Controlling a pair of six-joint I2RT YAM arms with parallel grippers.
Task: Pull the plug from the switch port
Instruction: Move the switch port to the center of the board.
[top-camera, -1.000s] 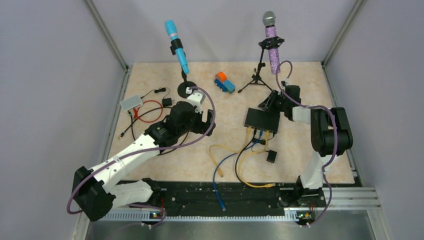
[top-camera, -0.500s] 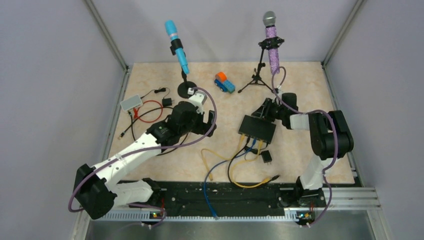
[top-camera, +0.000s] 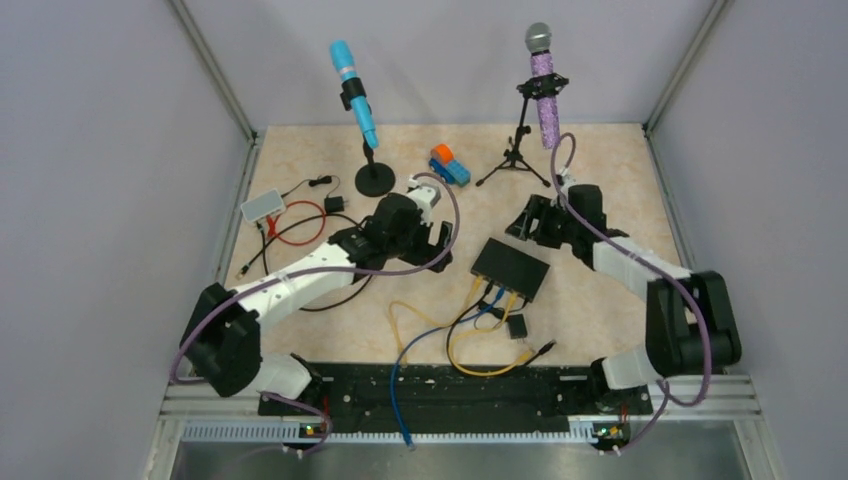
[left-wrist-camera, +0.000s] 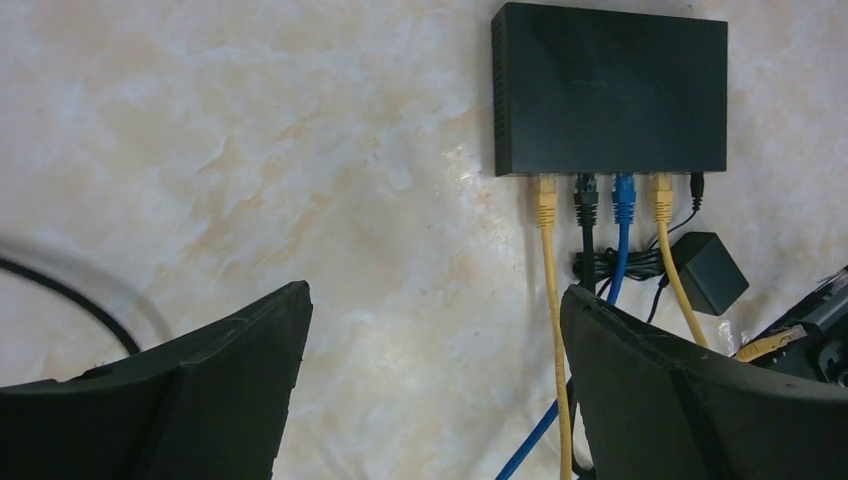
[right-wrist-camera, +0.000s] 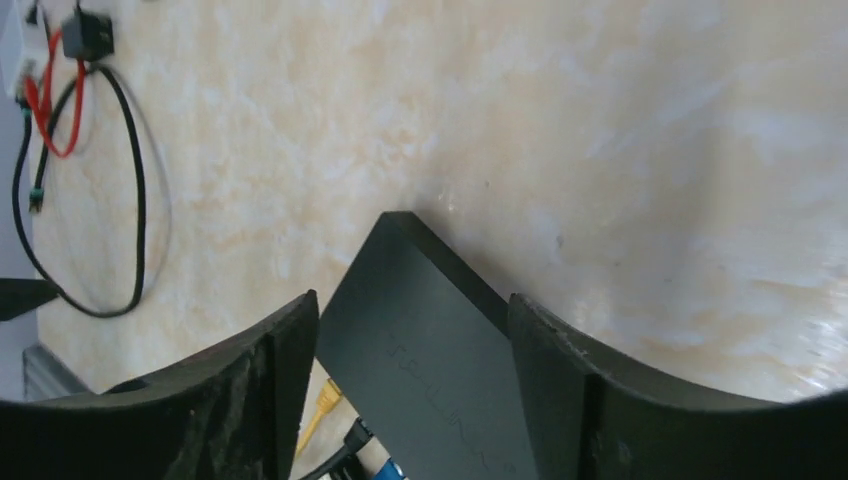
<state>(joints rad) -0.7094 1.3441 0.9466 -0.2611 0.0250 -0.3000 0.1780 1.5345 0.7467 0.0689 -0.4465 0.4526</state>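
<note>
The switch, a flat black box (top-camera: 511, 268), lies mid-table at a slant. The switch port row (left-wrist-camera: 610, 175) runs along its near edge. A yellow plug (left-wrist-camera: 544, 200), a black plug (left-wrist-camera: 585, 202), a blue plug (left-wrist-camera: 624, 198) and a second yellow plug (left-wrist-camera: 662, 198) sit in the ports. Their cables trail toward the arm bases. My left gripper (left-wrist-camera: 435, 295) is open over bare table, left of the switch (left-wrist-camera: 610, 90). My right gripper (right-wrist-camera: 412, 300) hovers open at the box's far corner (right-wrist-camera: 440, 370), with gaps on both sides. From above, the right gripper (top-camera: 530, 222) sits just behind the box.
A small black cube (top-camera: 517, 326) on a thin cord lies by the cables. At the back stand a blue microphone (top-camera: 355, 95), a purple microphone on a tripod (top-camera: 543, 90) and a toy truck (top-camera: 449, 165). A white box (top-camera: 262, 206) with red and black wires (top-camera: 300, 225) lies far left.
The switch slid left and toward the near edge and turned. My right gripper opened, let go of it and drew back. My left arm swung right, toward the switch.
</note>
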